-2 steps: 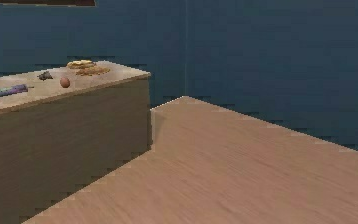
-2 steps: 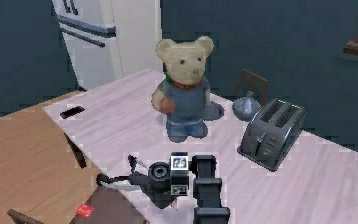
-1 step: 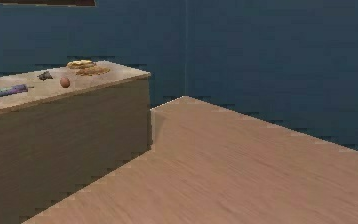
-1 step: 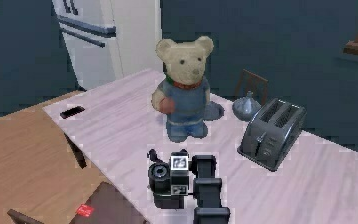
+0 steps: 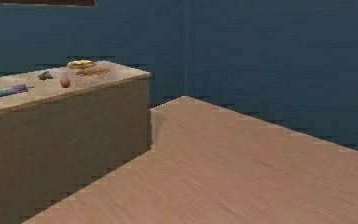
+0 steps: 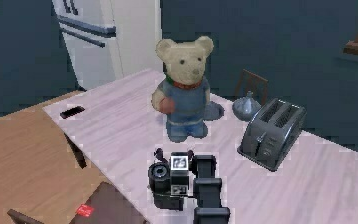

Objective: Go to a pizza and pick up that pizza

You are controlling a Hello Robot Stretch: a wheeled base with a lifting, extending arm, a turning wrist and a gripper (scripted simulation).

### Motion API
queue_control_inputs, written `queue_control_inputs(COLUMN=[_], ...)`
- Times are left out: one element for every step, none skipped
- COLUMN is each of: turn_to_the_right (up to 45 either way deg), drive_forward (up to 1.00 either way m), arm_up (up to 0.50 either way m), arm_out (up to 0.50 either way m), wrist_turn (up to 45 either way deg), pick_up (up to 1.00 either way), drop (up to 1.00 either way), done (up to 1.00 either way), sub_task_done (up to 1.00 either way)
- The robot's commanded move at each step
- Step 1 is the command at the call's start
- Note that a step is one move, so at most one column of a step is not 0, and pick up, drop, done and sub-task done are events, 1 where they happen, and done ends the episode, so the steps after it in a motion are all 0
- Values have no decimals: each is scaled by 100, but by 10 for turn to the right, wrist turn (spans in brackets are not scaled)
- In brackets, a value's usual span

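A flat, round, yellow-brown thing (image 5: 82, 66), shaped like a pizza, lies at the far end of a counter (image 5: 107, 100) on the forward view's left. In the arm side view the dark arm (image 6: 209, 198) rises from the bottom edge over a pale tabletop (image 6: 117, 125). The gripper (image 6: 163, 180) sits left of the white marker squares, near the table's front edge. Its far end is hard to make out, so I cannot tell whether it holds anything.
On the counter also lie a small brown ball (image 5: 65, 82), a dark lump (image 5: 45, 75) and a long blue thing (image 5: 7, 91). On the pale table are a teddy bear (image 6: 184, 85), a toaster (image 6: 272, 132) and a grey jug (image 6: 247, 105). A white fridge (image 6: 92, 40) stands behind. Wooden floor (image 5: 237, 165) stretches to the blue walls.
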Motion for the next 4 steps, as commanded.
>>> queue_control_inputs(turn_to_the_right=[0, 0, 0, 0], drive_forward=[0, 0, 0, 0], arm_up=[-30, 0, 10, 0], arm_out=[0, 0, 0, 0], wrist_turn=[0, 0, 0, 0], pick_up=[0, 100, 0, 0], drop=[0, 0, 0, 0], done=[0, 0, 0, 100], sub_task_done=[0, 0, 0, 0])
